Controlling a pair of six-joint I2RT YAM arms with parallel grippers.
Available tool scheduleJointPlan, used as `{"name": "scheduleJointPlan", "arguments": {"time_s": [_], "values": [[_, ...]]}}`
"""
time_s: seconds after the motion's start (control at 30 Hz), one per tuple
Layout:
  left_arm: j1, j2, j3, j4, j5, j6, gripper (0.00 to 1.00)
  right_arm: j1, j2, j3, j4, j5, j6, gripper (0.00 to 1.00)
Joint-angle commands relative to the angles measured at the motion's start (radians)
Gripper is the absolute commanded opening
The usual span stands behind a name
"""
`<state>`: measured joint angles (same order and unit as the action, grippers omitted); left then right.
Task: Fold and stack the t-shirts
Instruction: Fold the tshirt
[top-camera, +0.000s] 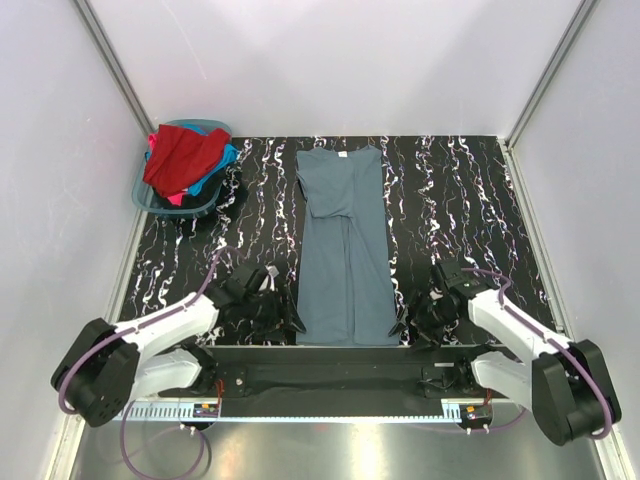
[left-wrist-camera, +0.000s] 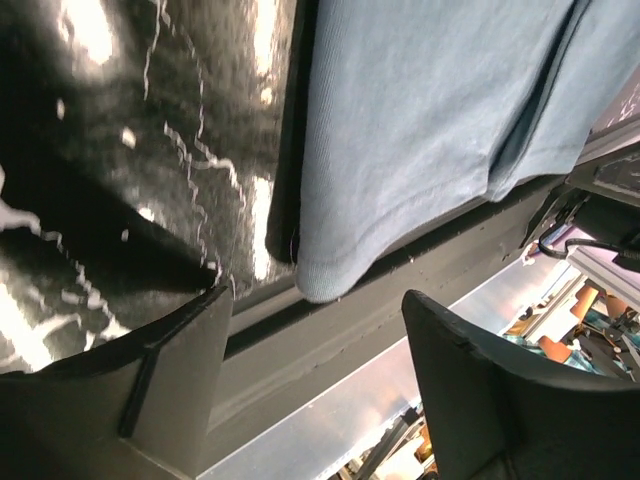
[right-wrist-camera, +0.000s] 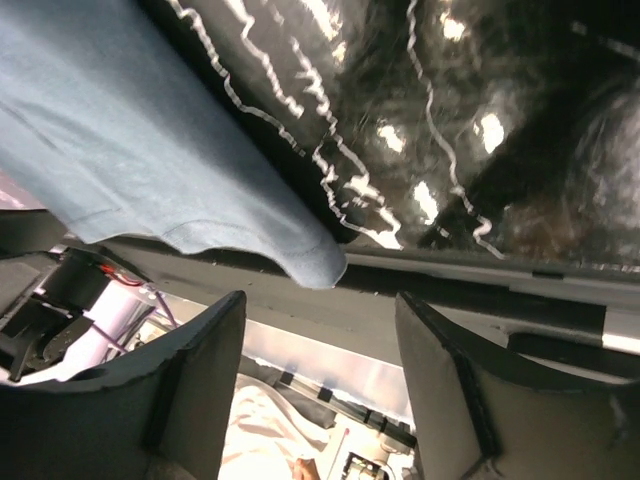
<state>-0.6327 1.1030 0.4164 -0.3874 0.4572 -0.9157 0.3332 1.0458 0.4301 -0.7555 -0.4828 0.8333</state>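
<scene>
One slate grey-blue t-shirt (top-camera: 345, 250) lies folded lengthwise mid black marbled table (top-camera: 460, 200), hem at the near edge. Its white neck tag (top-camera: 341, 156) is too small to read. One teal basket (top-camera: 148, 200), far left, holds a red tee (top-camera: 180, 160), bright blue tee (top-camera: 226, 158) and pink tee (top-camera: 176, 200). Left gripper (top-camera: 290, 322) and right gripper (top-camera: 408, 325) sit just beside the hem corners, jaws spread, gripping nothing.

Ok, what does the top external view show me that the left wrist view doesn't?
Only top external: the whole slate-blue t-shirt folded lengthwise, and the teal basket of red, blue and pink tees far left. Only left wrist: the shirt's hem corner reaching past the mat edge, ungripped ahead of the open left jaws. Both: that shirt on the black marbled mat.
</scene>
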Motion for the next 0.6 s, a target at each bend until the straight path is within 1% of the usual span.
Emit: {"name": "scheduleJointPlan", "arguments": {"time_s": [0.0,0.2,0.43,0.47,0.53,0.57], "values": [[-0.002,0.027,0.009,0.096,0.02,0.001,0.71,0.006,0.048,0.013,0.045,-0.013,-0.031,0.67],[-0.005,0.038,-0.004,0.096,0.006,-0.014,0.62,0.009,0.094,0.061,0.059,0.032,-0.059,0.64],[-0.022,0.046,-0.036,0.104,-0.006,-0.029,0.57,0.016,0.117,0.064,0.077,0.026,-0.065,0.59],[-0.024,0.05,-0.042,0.111,-0.006,-0.029,0.53,0.024,0.117,0.064,0.077,0.026,-0.066,0.59],[-0.025,0.066,-0.044,0.131,-0.006,-0.031,0.49,0.033,0.123,0.067,0.079,0.032,-0.063,0.58],[-0.033,0.072,-0.042,0.137,-0.005,-0.031,0.47,0.041,0.125,0.07,0.081,0.035,-0.063,0.56]]}}
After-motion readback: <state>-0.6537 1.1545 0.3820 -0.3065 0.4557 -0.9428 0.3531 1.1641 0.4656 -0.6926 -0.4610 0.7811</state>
